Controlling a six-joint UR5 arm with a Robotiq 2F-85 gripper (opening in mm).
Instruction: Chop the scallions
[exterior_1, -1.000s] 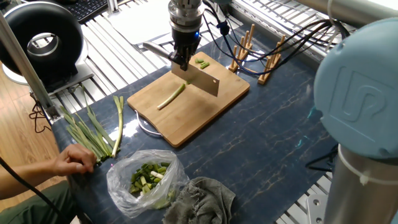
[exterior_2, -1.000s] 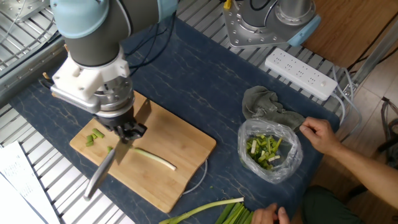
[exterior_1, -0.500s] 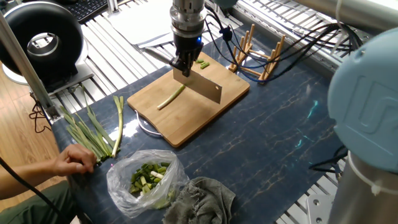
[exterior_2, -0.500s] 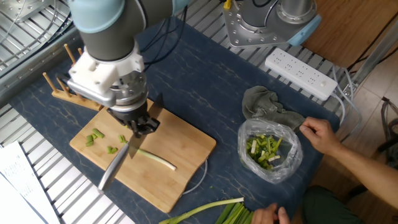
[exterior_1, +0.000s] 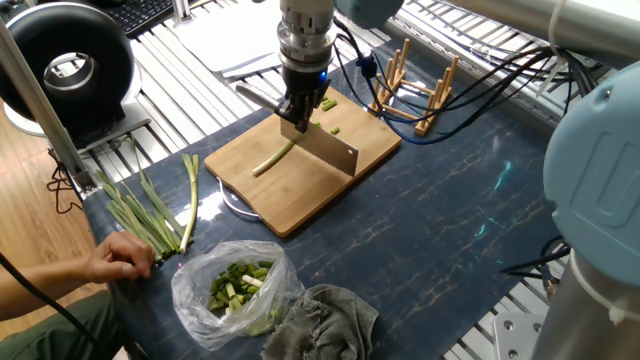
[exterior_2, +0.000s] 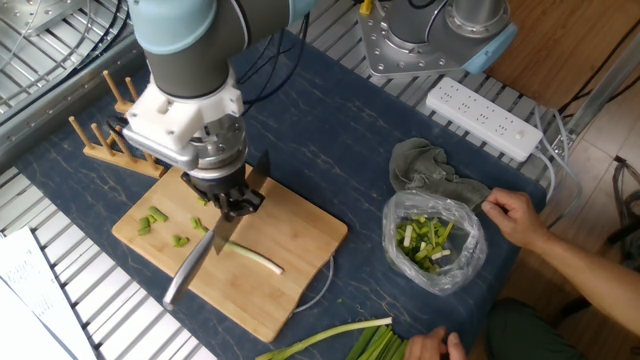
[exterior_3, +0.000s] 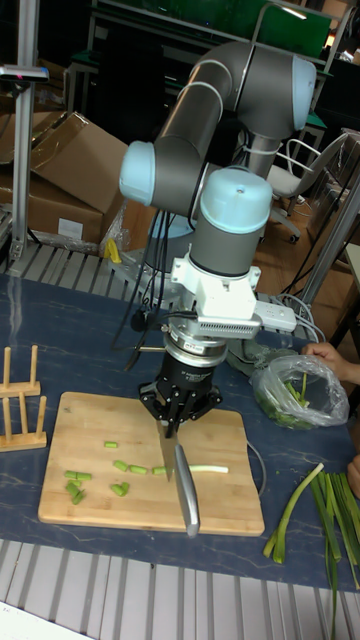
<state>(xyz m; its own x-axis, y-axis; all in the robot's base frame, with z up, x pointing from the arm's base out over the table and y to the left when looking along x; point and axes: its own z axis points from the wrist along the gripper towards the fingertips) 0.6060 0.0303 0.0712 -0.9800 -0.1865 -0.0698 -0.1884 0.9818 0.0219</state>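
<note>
The tall fixed view shows the pincer (exterior_3: 176, 425) pressed together on the spine of a cleaver (exterior_3: 186, 487), whose blade runs toward the camera and rests edge-down across the bamboo cutting board (exterior_3: 60, 500). The scallions (exterior_3: 206, 468) lie on that board as one thin remaining stalk, its long axis running left-right in this view, roughly square to the blade. The pale stalk extends to the right of the blade, while short green cut bits (exterior_3: 120, 466) are scattered on the left.

In the other fixed view the blade meets the stalk (exterior_2: 250, 258) at its green end, directly under the pincer (exterior_2: 232, 208), with the whitish end pointing away toward the board's near corner. So the uncut length lies to one side of the knife only; my judgement is that the next chop calls for stepping the blade along the stalk toward its pale end.
</note>
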